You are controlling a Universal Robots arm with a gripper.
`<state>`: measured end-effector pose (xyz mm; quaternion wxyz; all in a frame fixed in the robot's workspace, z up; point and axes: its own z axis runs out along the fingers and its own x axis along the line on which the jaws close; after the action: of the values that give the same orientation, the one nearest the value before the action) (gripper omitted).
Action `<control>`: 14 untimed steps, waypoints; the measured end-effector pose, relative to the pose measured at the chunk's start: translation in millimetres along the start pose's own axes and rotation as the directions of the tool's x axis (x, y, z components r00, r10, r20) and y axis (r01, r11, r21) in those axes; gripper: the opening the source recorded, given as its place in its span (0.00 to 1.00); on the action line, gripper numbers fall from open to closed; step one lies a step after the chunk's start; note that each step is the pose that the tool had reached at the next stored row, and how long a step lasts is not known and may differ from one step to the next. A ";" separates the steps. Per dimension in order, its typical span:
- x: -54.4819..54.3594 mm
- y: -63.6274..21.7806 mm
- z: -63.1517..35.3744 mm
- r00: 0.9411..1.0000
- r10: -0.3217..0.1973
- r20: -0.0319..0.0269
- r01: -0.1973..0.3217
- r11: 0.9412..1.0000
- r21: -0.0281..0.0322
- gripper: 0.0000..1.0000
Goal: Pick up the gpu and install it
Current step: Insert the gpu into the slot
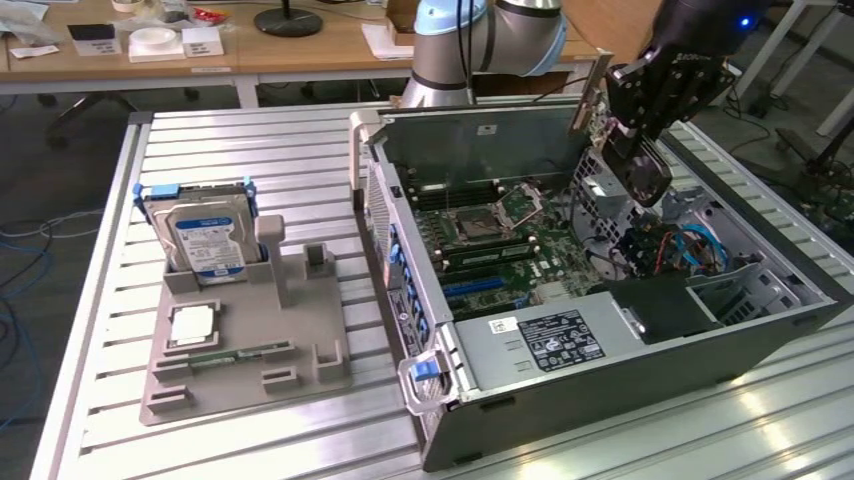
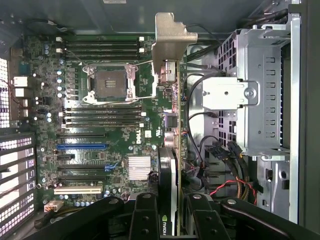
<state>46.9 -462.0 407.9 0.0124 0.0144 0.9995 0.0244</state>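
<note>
On the exterior view's left, the tray (image 1: 307,340) is holding the hard drive (image 1: 203,245), the CPU (image 1: 194,325) and the memory stick (image 1: 247,352), all sitting in their places, well apart from the work. In the middle, the open case (image 1: 641,370) is lying on its side with the motherboard (image 1: 494,240) facing up. On the exterior view's right, the gripper (image 1: 634,135) is hanging above the case's far corner with its jaws clamped on the gpu (image 1: 643,178), so the pick-up is judged done: the card is hanging in the air, clear of the tray and of the board. The install is not yet done, since the card is not touching any slot. The arm (image 1: 467,40) is reaching over from behind the case, its wrist tilting downward and the card hanging below the jaws, angled toward the interior. In the wrist view the gpu (image 2: 175,150) is showing edge-on, its bracket (image 2: 170,37) at the far end and the fingers (image 2: 145,215) pinching the near end. It is hovering between the board and the drive cage (image 2: 260,100), above the cables. The blue slot (image 2: 81,147) and its neighbours are lying off to one side of the card's line, so it is not yet lining up with them.
</note>
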 end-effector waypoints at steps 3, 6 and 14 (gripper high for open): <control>0.0 0.0 0.0 1.000 0.000 0.000 0.000 1.000 0.000 0.27; 0.0 0.0 0.0 1.000 0.000 0.000 0.000 1.000 0.000 0.27; 0.0 0.0 0.0 1.000 -0.007 0.000 0.007 1.000 0.000 0.27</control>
<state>46.9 -461.9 407.8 0.0124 0.0110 0.9996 0.0244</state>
